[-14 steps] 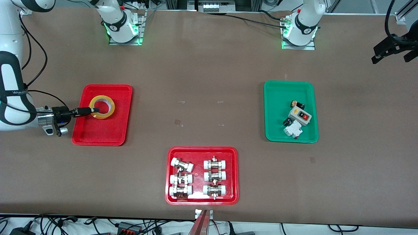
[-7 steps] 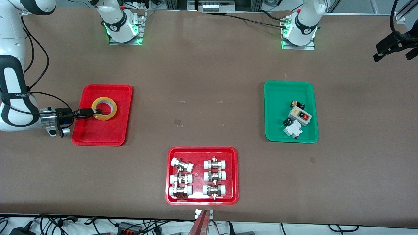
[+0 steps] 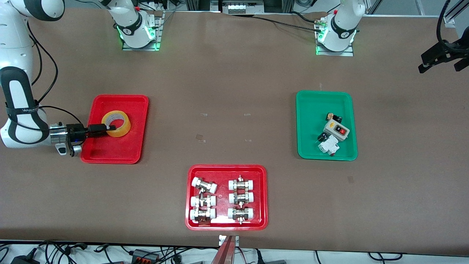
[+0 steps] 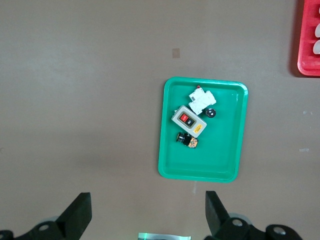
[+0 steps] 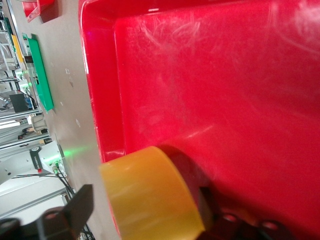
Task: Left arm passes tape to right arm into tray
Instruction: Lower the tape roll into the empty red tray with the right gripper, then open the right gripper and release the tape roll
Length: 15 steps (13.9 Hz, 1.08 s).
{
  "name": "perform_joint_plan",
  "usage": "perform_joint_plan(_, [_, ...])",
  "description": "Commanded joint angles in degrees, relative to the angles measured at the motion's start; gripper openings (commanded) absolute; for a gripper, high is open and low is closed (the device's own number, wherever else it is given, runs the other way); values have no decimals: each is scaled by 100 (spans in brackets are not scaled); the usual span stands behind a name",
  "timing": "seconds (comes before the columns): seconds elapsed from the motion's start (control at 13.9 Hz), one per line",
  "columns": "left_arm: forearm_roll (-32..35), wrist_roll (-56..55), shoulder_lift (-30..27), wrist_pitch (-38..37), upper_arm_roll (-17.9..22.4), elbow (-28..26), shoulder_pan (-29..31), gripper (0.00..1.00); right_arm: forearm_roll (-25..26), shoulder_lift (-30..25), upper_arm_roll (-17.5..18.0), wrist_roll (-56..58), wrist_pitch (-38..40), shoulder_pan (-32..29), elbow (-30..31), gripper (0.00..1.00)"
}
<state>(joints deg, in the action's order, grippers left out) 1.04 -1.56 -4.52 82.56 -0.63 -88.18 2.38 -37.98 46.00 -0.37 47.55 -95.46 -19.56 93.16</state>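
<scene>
The yellow tape (image 3: 121, 129) sits slightly tilted, low in the narrow red tray (image 3: 121, 151), toward the edge at the right arm's end. My right gripper (image 3: 107, 127) reaches in level from that end and is opening around the roll's wall. In the right wrist view the tape (image 5: 150, 195) fills the space between the fingers, with the tray floor (image 5: 210, 75) close underneath. My left gripper (image 3: 441, 65) is open and empty, waiting high over the table's edge at the left arm's end. Its fingers (image 4: 80, 212) show spread wide in the left wrist view.
A green tray (image 3: 311, 110) with a switch box and small parts lies toward the left arm's end; it also shows in the left wrist view (image 4: 200, 162). A wider red tray (image 3: 227, 169) of white-capped metal fittings lies nearest the front camera.
My right gripper has come down slightly and opened wider; the roll stays in about the same place in the red tray. My left gripper has shifted only slightly.
</scene>
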Motion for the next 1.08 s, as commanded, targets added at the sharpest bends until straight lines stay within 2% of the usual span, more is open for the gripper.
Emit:
perform_joint_plan(0.0, [-86, 139, 92, -117, 2, 223, 34, 100, 255, -108, 2, 87, -464, 215, -88, 100])
perform_joint_plan(0.36, [-86, 147, 83, -108, 11, 223, 43, 100, 765, -539, 2, 8, -518, 374, -237, 100])
perform_joint_plan(0.72, [-95, 147, 83, -99, 19, 223, 52, 100, 888, -758, -24, 8, -518, 505, -246, 100])
perform_joint_plan(0.86, [-95, 147, 83, -99, 19, 214, 43, 100, 1396, -1039, -33, -201, -605, 637, -307, 100])
perform_joint_plan(1.0, [-113, 139, 83, -99, 19, 231, 52, 100, 1880, -1276, -15, -885, -597, 734, -456, 100])
